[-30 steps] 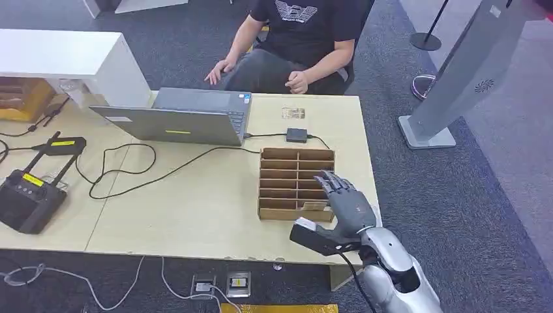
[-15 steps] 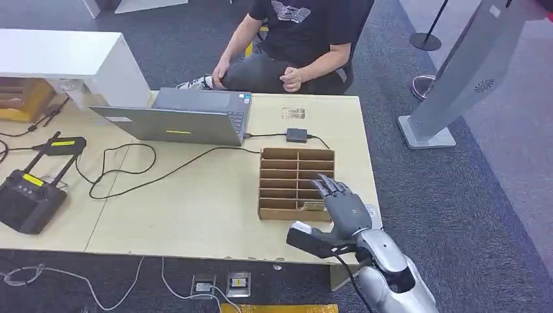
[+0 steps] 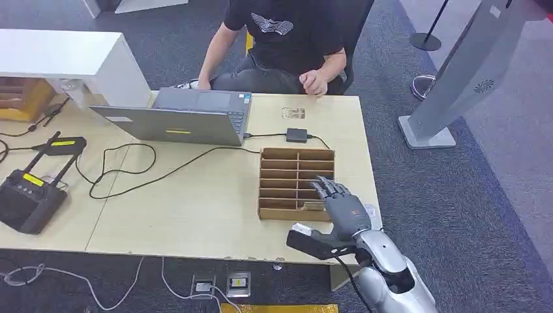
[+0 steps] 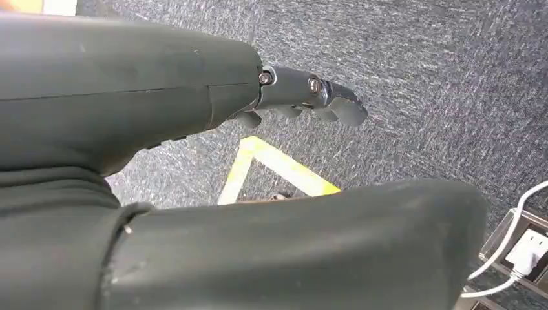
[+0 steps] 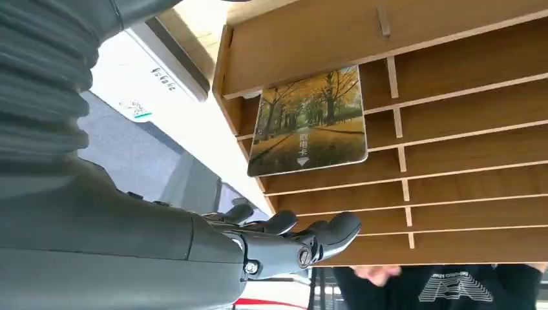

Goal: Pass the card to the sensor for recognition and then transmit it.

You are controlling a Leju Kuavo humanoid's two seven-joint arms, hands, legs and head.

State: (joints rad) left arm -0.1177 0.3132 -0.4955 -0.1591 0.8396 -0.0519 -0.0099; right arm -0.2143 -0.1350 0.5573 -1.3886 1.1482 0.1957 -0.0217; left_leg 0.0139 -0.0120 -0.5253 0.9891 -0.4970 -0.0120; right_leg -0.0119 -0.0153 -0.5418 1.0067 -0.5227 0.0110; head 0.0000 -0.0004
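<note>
A card (image 5: pixel 309 123) printed with autumn trees lies in a near slot of the wooden slotted organizer (image 3: pixel 287 171); the head view shows the same card (image 3: pixel 315 206) at the box's front right. My right hand (image 3: pixel 344 212) hovers over that corner, its fingers (image 5: pixel 304 242) spread and apart from the card, holding nothing. The small black sensor box (image 3: pixel 297 135) sits behind the organizer, and a second card (image 3: pixel 293 113) lies beyond it. My left hand (image 4: pixel 304 97) hangs over the carpet with nothing in it.
An open laptop (image 3: pixel 189 117) and black cables (image 3: pixel 130 171) occupy the table's middle. A black controller (image 3: pixel 26 199) lies at the left. A person (image 3: pixel 287 36) sits behind the table, one hand (image 3: pixel 315 83) at its far edge. A grey stand (image 3: pixel 456 72) rises on the right.
My right hand has drawn back a little toward the organizer's front right corner. The person has leaned forward and moved both hands.
</note>
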